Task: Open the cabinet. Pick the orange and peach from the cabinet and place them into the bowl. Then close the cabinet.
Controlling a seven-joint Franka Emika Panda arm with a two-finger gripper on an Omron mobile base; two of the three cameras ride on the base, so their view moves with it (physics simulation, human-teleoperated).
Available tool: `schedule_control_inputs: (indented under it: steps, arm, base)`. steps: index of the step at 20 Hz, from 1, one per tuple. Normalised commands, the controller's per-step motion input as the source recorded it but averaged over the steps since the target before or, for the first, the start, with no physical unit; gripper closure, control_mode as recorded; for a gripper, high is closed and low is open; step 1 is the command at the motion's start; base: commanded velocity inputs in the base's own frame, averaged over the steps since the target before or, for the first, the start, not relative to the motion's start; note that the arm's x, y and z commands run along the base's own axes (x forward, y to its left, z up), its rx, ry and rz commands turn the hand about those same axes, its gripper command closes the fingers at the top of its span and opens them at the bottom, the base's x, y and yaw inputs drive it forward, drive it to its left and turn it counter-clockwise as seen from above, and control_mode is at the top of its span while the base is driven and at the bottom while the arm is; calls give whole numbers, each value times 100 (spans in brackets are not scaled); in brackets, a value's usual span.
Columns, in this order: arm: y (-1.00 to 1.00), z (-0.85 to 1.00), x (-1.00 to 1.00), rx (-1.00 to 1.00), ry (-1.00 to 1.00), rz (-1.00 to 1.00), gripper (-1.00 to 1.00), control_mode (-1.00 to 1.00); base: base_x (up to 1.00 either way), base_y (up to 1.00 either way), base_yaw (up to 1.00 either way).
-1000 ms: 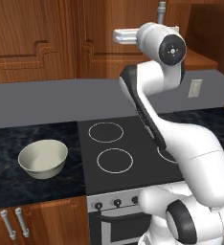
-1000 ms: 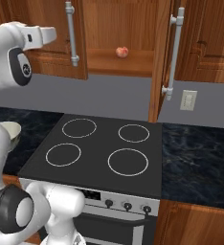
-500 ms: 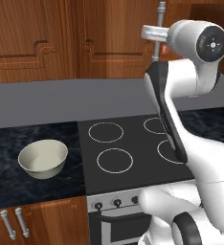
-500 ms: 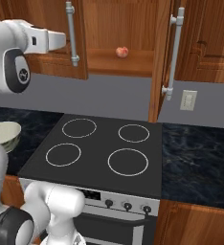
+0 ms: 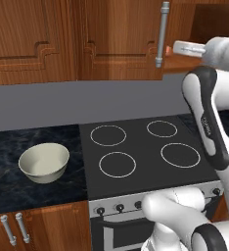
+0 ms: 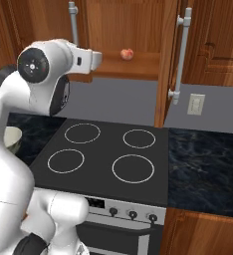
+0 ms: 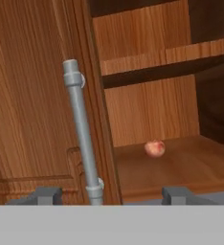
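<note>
Cabinet [image 6: 138, 30]: both doors are standing open, and I am looking in past the left door [image 7: 37, 95] and its silver handle [image 7: 83, 134]. Peach [image 7: 154, 149]: it is sitting alone on the cabinet floor, well back from the front edge, under the shelf [image 7: 162, 60]. My claw [image 7: 109, 195]: it is hovering in front of the cabinet opening with its jaws spread wide, gripping nothing, the handle rising between the two tips. Bowl [image 5: 44, 162]: it is resting upright on the dark counter [image 5: 18, 142] left of the stove [image 5: 146, 152], with nothing showing inside it. Orange: I cannot tell where it is.
</note>
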Motion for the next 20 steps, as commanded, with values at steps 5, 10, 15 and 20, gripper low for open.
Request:
schedule_control_inputs:
  steps: [5, 10, 15, 20]
  arm:
    - [-48, 7, 2, 17, -2, 11, -100, -100]
    - [-1, -2, 59, 2, 0, 0, -100, -100]
    - [0, 0, 8, 0, 0, 1, -100, -100]
    - [-4, -1, 25, 8, 1, 0, -100, -100]
  base:
    - [0, 0, 0]
    - [0, 0, 0]
    - [0, 0, 0]
    - [0, 0, 0]
